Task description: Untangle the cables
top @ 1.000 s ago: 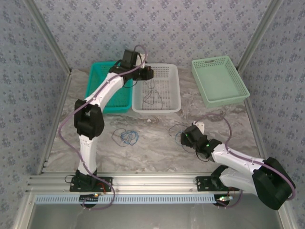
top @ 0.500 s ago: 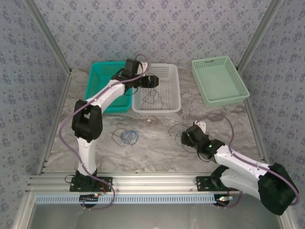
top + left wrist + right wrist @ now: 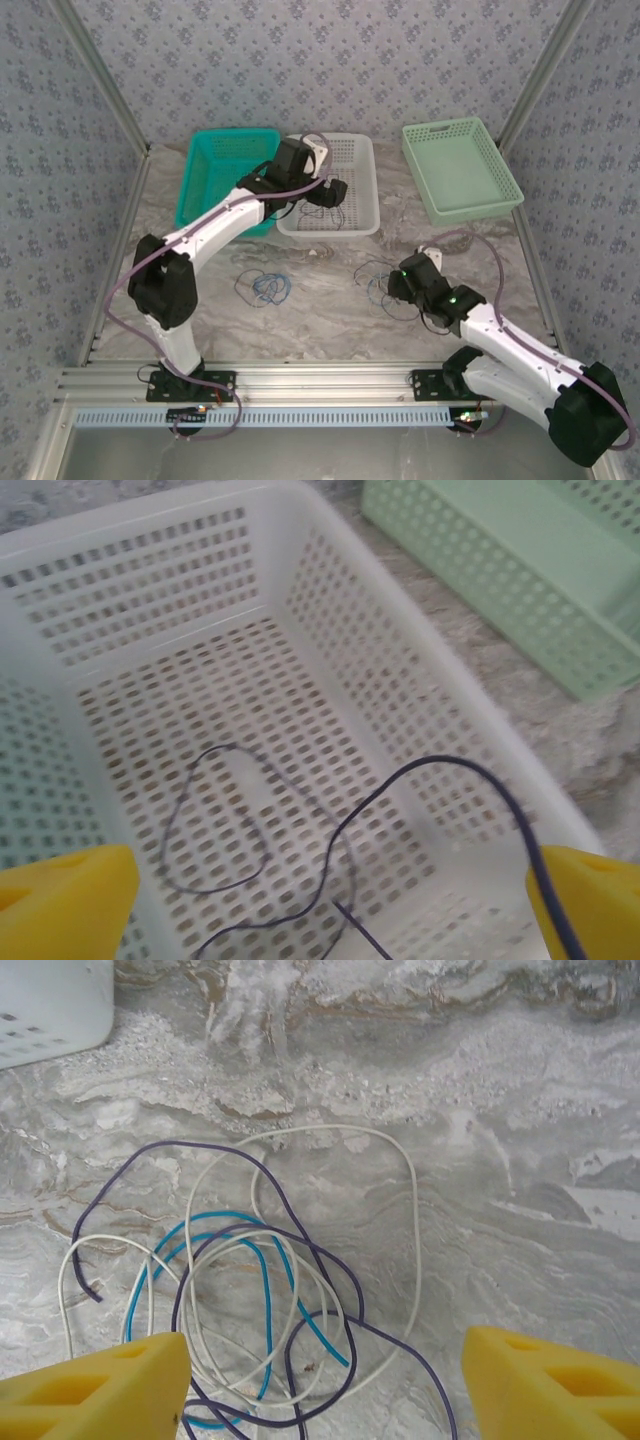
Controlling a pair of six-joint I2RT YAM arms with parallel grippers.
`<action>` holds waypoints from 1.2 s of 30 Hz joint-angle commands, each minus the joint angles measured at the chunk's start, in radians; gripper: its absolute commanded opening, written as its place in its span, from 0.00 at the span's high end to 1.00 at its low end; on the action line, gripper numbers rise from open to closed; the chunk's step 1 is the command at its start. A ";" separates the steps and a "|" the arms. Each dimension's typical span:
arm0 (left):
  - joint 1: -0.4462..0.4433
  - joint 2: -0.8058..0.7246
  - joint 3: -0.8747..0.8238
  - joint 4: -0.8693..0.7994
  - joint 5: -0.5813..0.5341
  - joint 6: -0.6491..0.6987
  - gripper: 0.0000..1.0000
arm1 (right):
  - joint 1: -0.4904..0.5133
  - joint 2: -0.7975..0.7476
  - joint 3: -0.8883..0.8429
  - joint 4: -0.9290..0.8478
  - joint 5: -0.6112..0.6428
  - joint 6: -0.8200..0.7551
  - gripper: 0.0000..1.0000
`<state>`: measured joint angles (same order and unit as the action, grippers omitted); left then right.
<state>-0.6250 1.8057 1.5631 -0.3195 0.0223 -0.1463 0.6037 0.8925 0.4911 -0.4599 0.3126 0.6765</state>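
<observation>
- Left gripper: upper centre of the overhead view, above white basket; jaws wide, empty.
- Left wrist view adds: dark cable looped on the basket floor, one strand beside the lower-right fingertip.
- Right gripper: right of centre, jaws wide, empty.
- Right wrist view adds: purple-blue-white tangle on table, reaching down between the fingertips.

Perforated white plastic basket; matt marble-look tabletop; smooth plastic-coated cables.
</observation>
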 commanded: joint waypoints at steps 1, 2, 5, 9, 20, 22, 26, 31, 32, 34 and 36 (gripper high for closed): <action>0.020 0.036 0.047 -0.083 -0.090 0.052 0.01 | -0.026 -0.003 0.024 -0.083 -0.093 0.036 0.27; 0.031 0.066 0.097 -0.135 -0.096 0.041 0.01 | -0.026 -0.004 0.024 -0.083 -0.102 0.029 0.27; 0.085 0.130 0.184 -0.178 0.023 -0.023 0.01 | -0.027 -0.010 0.024 -0.097 -0.088 0.035 0.27; 0.138 0.203 0.309 -0.272 0.176 -0.070 0.11 | -0.028 -0.029 0.019 -0.092 -0.097 0.038 0.27; 0.065 0.301 0.479 -0.565 0.074 0.106 0.16 | 0.010 -0.027 0.161 -0.064 -0.024 -0.190 0.29; 0.059 0.304 0.497 -0.580 0.065 0.112 0.16 | 0.021 -0.003 0.215 -0.021 -0.017 -0.271 0.29; 0.046 0.298 0.498 -0.587 0.054 0.119 0.17 | 0.022 0.111 0.311 0.121 -0.070 -0.396 0.27; 0.036 0.293 0.488 -0.583 0.056 0.118 0.17 | 0.025 0.349 0.462 0.208 -0.172 -0.476 0.28; 0.036 0.293 0.490 -0.585 0.059 0.116 0.17 | 0.029 0.393 0.480 0.236 -0.191 -0.491 0.28; 0.035 0.293 0.493 -0.591 0.062 0.117 0.17 | 0.036 0.442 0.491 0.298 -0.231 -0.512 0.30; 0.035 0.291 0.495 -0.595 0.065 0.121 0.17 | 0.042 0.470 0.487 0.355 -0.248 -0.524 0.30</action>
<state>-0.5850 2.1212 2.0438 -0.8806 0.0853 -0.0418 0.6342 1.3369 0.9558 -0.2050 0.1326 0.2211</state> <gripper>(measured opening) 0.834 0.704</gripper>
